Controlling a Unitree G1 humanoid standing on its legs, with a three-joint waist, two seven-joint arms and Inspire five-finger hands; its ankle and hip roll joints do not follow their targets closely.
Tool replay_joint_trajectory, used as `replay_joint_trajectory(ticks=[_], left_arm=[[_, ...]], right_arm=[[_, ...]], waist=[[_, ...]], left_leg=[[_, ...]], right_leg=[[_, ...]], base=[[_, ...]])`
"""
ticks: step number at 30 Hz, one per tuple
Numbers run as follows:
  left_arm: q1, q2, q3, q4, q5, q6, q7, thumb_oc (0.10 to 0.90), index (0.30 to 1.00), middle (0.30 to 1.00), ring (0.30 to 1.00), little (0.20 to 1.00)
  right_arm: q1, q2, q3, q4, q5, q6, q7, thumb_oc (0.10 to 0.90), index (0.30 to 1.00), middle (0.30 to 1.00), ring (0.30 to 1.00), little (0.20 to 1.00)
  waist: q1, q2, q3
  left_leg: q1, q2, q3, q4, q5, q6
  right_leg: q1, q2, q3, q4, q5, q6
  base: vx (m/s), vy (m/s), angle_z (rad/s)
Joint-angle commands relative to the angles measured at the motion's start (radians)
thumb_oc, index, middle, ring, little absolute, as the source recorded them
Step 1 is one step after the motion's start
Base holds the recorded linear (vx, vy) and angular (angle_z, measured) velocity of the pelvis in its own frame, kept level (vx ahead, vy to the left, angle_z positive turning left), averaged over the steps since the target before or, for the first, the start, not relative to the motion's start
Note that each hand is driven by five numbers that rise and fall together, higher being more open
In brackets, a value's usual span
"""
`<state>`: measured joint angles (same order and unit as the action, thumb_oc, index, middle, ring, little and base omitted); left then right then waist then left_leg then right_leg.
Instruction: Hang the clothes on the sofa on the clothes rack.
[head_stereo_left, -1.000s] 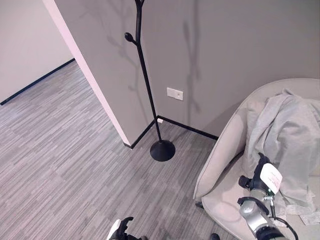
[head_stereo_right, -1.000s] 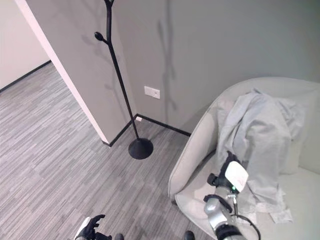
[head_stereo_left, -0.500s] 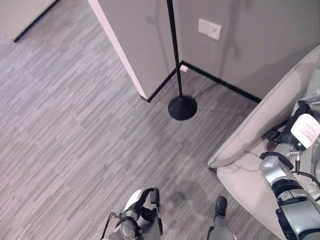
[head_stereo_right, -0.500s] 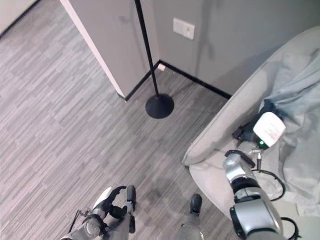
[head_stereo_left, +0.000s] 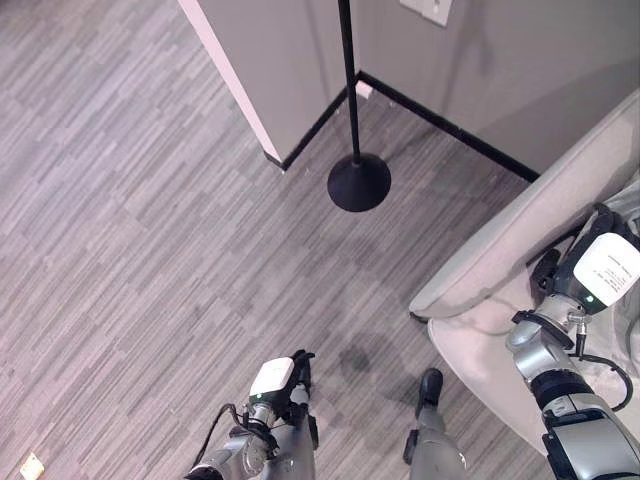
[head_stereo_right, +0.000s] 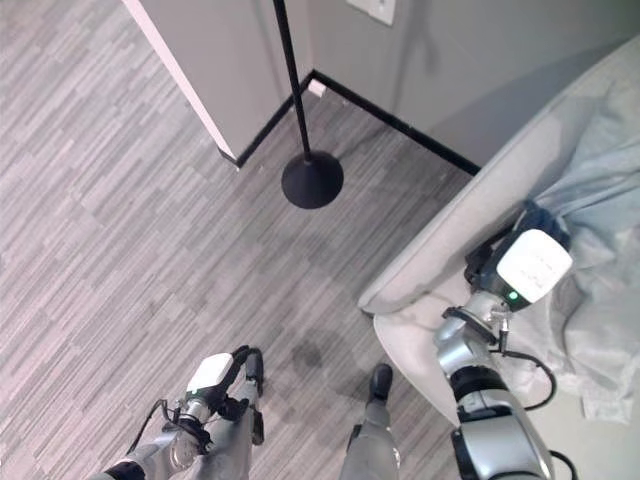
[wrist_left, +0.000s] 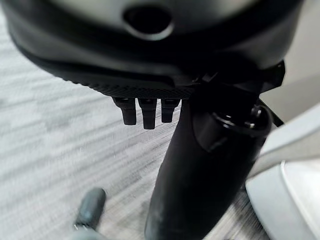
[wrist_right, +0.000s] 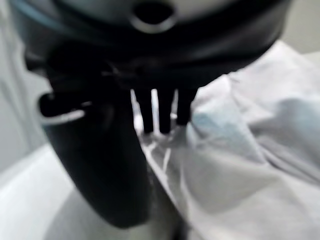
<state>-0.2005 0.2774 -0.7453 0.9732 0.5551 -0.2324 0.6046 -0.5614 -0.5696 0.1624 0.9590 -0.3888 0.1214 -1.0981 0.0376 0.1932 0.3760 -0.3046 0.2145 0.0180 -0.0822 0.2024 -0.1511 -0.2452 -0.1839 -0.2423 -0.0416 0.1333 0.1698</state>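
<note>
Our right hand's fingers hang straight and loose, holding nothing, their tips right at the edge of the pale grey clothes heaped on the sofa just beyond them. We should push deep into a thick fold before curling shut. Our left hand idles low, fingers relaxed; the clothes rack stands well apart.

Clothes rack top cut off
</note>
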Motion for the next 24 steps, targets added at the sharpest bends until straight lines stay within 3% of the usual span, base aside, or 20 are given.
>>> replay_joint_trajectory(ticks=[1, 13, 17, 23, 24], left_arm=[[-0.022, -0.001, -0.044, 0.004, 0.067, 0.011, 0.150, 0.800, 0.900, 0.900, 0.900, 0.900], [-0.046, -0.015, 0.004, 0.013, 0.020, 0.040, 0.241, 0.800, 0.900, 0.900, 0.900, 0.900], [-0.031, -0.020, 0.041, 0.038, -0.005, 0.049, 0.234, 0.800, 0.900, 0.900, 0.900, 0.900], [0.010, -0.017, 0.094, 0.035, -0.018, 0.048, 0.196, 0.800, 0.900, 0.900, 0.900, 0.900], [0.019, -0.015, 0.105, 0.028, -0.014, 0.045, 0.182, 0.800, 0.900, 0.900, 0.900, 0.900]], right_arm=[[-0.044, -0.064, -0.001, 0.024, 0.000, 0.019, -0.106, 0.400, 0.300, 0.300, 0.300, 0.300], [-0.033, -0.047, -0.026, 0.033, 0.103, -0.009, -0.127, 0.400, 0.300, 0.300, 0.300, 0.300], [0.054, 0.030, -0.040, -0.090, 0.105, -0.047, -0.110, 0.400, 0.300, 0.300, 0.300, 0.300], [0.225, 0.092, -0.084, -0.419, -0.009, -0.066, -0.085, 0.400, 0.300, 0.300, 0.300, 0.300], [0.268, 0.088, -0.107, -0.529, -0.058, -0.068, -0.086, 0.800, 0.900, 0.900, 0.900, 0.900]], waist=[[0.015, 0.014, -0.049], [-0.004, 0.015, -0.038], [-0.018, -0.006, -0.044], [-0.044, -0.042, -0.063], [-0.050, -0.052, -0.066]], left_leg=[[-0.016, 0.001, -0.007, -0.005, -0.040, 0.006], [-0.010, -0.031, -0.003, -0.005, -0.053, 0.017], [0.010, -0.030, 0.003, -0.005, -0.063, 0.022], [0.041, -0.022, 0.018, -0.005, -0.076, 0.025], [0.050, -0.019, 0.023, -0.005, -0.080, 0.025]], right_leg=[[-0.131, 0.008, 0.001, 0.262, -0.203, -0.039], [-0.123, -0.017, 0.011, 0.247, -0.179, -0.031], [-0.096, -0.017, 0.010, 0.232, -0.174, -0.026], [-0.063, -0.010, 0.018, 0.207, -0.163, -0.025], [-0.055, -0.006, 0.026, 0.197, -0.159, -0.024]], base=[[0.00, 0.035, 0.04], [-0.01, 0.025, 0.02], [0.00, 0.000, 0.00], [0.00, 0.000, 0.00], [-0.01, 0.000, -0.05]])
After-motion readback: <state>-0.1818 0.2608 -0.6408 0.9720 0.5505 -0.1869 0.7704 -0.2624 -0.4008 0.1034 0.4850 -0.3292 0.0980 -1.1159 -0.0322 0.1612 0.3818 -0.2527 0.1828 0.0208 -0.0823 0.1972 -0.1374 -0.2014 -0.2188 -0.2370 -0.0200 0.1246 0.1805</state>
